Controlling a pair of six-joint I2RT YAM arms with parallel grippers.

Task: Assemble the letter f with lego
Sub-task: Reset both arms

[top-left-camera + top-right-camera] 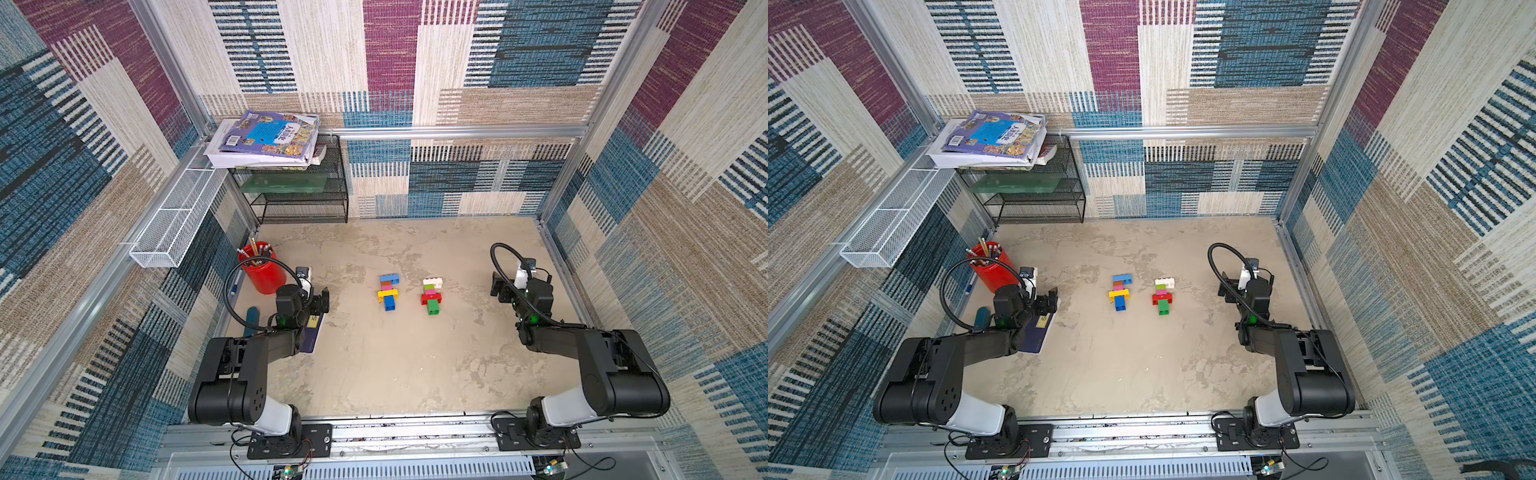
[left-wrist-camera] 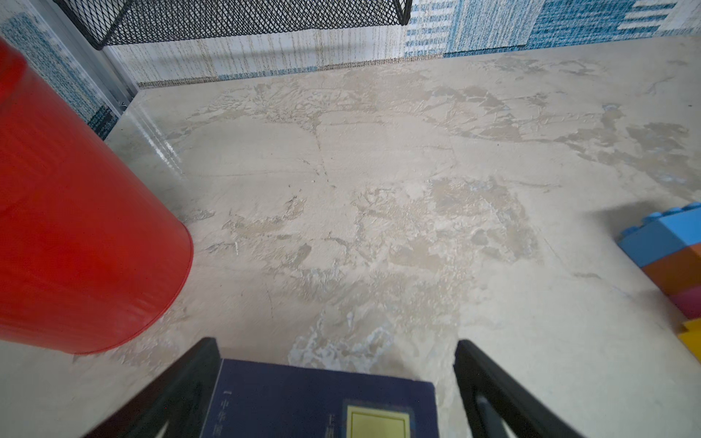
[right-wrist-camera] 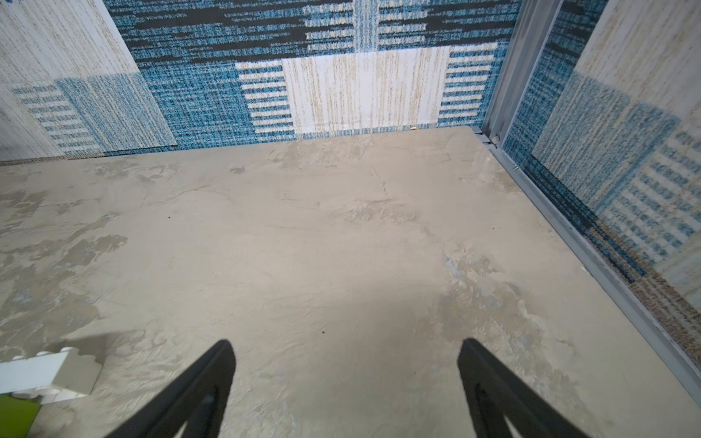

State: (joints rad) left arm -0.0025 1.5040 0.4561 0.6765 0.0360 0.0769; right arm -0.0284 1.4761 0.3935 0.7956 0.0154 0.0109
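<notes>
Lego shows in both top views as two small multicoloured figures lying side by side near the middle of the mottled beige desk (image 1: pixel 395 365). The left-hand figure (image 1: pixel 389 293) runs from a light blue oblong brick (image 1: pixel 389 279) at the far end through brown and pink to a yellow oblong brick (image 1: pixel 387 294) and a blue foot. The right-hand figure (image 1: pixel 432 296) runs from a white oblong brick (image 1: pixel 432 282) through lime green and pink to a red oblong brick (image 1: pixel 431 297) and a green foot. The left gripper (image 1: pixel 322 301) hangs well apart from them over a dark blue book (image 1: pixel 313 332), near a red plastic pencil cup (image 1: pixel 262 270). The right gripper (image 1: pixel 498 291) hangs well apart on the opposite side. Both have their jaws spread and carry nothing

In the left wrist view the left gripper (image 2: pixel 335 343) gapes over the book's edge, and the light blue oblong brick (image 2: pixel 664 235) sits at the frame's border

In the right wrist view the right gripper (image 3: pixel 347 343) gapes over bare desk, with the white oblong brick (image 3: pixel 45 373) in a corner

Each figure already reads roughly as an f, so what remains is probably only seating. Whether every joint is tight is too small to tell. For any last press, one gripper should brace the spine across its narrow sides while the other pushes straight along the studs, so nothing skews
</notes>
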